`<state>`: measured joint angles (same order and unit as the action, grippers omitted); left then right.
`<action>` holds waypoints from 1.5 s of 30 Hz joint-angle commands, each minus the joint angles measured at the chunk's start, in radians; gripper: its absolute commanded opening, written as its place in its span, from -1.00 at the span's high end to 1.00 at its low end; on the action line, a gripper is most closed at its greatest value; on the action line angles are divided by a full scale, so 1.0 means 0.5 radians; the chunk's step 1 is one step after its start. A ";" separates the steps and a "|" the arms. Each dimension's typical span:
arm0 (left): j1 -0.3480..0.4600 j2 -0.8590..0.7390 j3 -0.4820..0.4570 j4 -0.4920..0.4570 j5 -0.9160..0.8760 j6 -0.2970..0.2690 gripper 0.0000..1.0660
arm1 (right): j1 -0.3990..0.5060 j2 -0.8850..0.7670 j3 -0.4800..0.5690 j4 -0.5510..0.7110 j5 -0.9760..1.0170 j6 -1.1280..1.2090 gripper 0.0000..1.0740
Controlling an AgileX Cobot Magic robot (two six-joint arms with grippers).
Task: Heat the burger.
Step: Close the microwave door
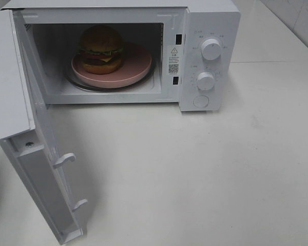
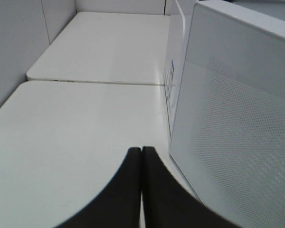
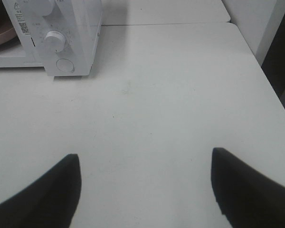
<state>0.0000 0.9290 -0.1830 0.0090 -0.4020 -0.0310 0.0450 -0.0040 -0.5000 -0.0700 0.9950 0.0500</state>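
Observation:
The burger (image 1: pixel 101 49), with a brown domed bun, lettuce and cheese, sits on a pink plate (image 1: pixel 138 65) inside the white microwave (image 1: pixel 215 31). The microwave door (image 1: pixel 33 154) stands wide open to the left. My left gripper (image 2: pixel 141 151) is shut with nothing in it, just beside the outer face of the open door (image 2: pixel 237 123). My right gripper (image 3: pixel 146 159) is open and empty over the bare table, well in front and to the right of the microwave (image 3: pixel 71 33). Neither arm shows in the exterior high view.
Two dials (image 1: pixel 211 48) and a round button (image 1: pixel 200 101) sit on the microwave's control panel. The white table (image 1: pixel 195 174) spreads in front. A second table (image 2: pixel 109 42) adjoins behind, and a wall (image 2: pixel 14 47) stands to the left.

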 commanded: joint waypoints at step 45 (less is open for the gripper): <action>-1.000 1.378 -0.652 -0.194 -0.750 -0.232 1.00 | -0.012 -0.054 0.002 0.006 -0.004 -0.018 -0.40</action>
<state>-0.4810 1.6040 -0.4800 -0.0500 -0.7670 -0.1540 0.0450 -0.0040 -0.5000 -0.0690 0.9950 0.0500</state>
